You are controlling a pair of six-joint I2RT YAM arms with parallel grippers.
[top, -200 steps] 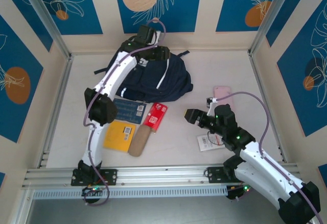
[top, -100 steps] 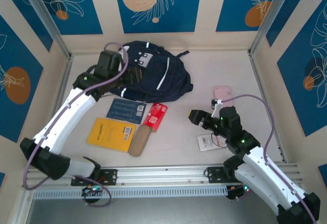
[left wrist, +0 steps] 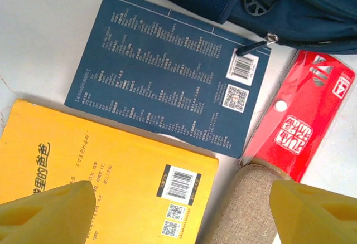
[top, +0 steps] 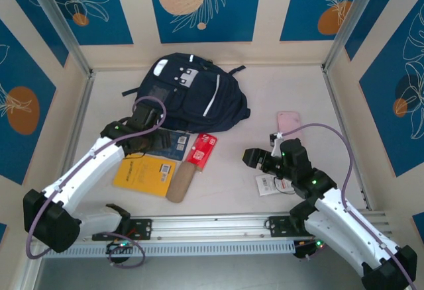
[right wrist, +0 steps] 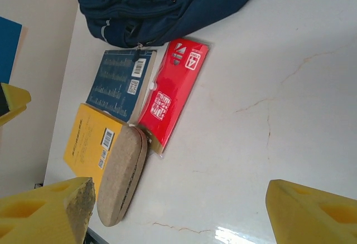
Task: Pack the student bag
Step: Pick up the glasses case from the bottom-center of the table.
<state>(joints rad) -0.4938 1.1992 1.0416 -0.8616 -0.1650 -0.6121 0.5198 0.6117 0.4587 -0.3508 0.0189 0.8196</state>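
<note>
In the top view, the student bag (top: pixel 199 95) lies flat on the table (top: pixel 278 85) in the upper middle of the frame, with its grey patch toward the top. In the left wrist view, the bag (left wrist: pixel 290 4) runs along the upper right edge. In the right wrist view, it (right wrist: pixel 167 4) crosses the top of the frame.

Directly below the bag's lower left edge lies a dark blue book (top: pixel 165 143), barcode side up. In the left wrist view, a zipper pull of the bag rests on the upper right corner of this book (left wrist: pixel 167 82). A yellow book (top: pixel 146 174) lies below and to the left of the blue book, and their edges meet. A red packet (top: pixel 202 149) lies tilted just to the right of the blue book. Its lower end touches a tan oblong case (top: pixel 180 184), which lies beside the right edge of the yellow book.

We find the left jaws spread wide above the two books. Their yellow fingertips (left wrist: pixel 44 210) sit in the lower corners of the left wrist view, and nothing is between them.

We find the right jaws spread as well and holding nothing. They hover over bare table to the right of the red packet, and their yellow fingertips (right wrist: pixel 312 210) frame the lower part of the right wrist view.

A pink flat item (top: pixel 289 121) lies at the right of the table. A white tag (top: pixel 268 184) lies below it, partly under the right arm.
</note>
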